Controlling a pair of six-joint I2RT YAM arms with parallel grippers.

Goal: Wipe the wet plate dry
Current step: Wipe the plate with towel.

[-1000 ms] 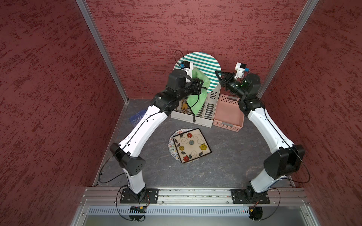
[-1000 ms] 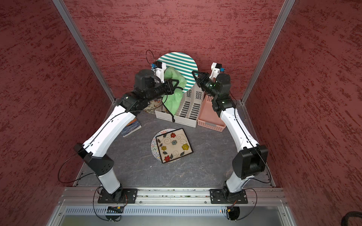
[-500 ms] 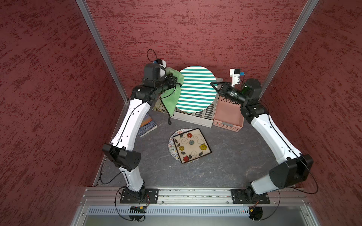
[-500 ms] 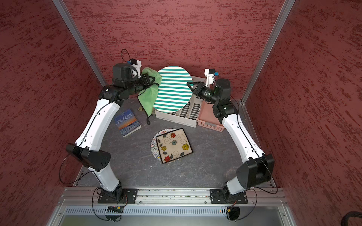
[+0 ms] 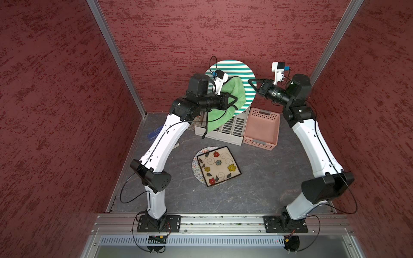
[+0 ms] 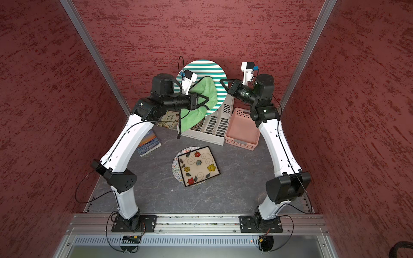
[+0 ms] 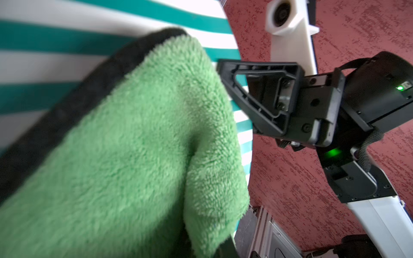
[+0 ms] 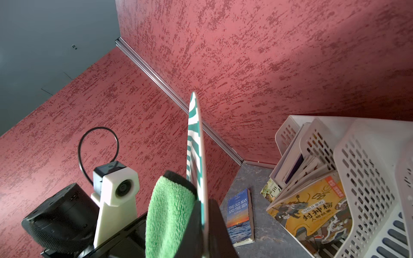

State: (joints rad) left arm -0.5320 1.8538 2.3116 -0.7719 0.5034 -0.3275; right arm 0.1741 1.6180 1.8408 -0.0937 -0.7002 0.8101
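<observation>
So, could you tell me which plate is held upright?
The round teal-striped plate, clamped by the right gripper; the square floral plate lies flat on a speckled round one.

- My left arm (image 5: 164, 143) rises from its base with the elbow bent low, the forearm sloping up and inward, and the wrist about level.
- My left hand (image 5: 233, 102) is closed on the green cloth (image 5: 237, 91). The pile hides my fingertips, so the pinch seems firm rather than plainly shown.
- My right arm (image 5: 315, 147) mirrors it, elbow out, forearm reaching up and back.
- My right hand (image 5: 251, 82) points toward the left one, clamped on the striped plate (image 5: 232, 67) at its rim.
- Both hands are raised, near each other but apart.
</observation>
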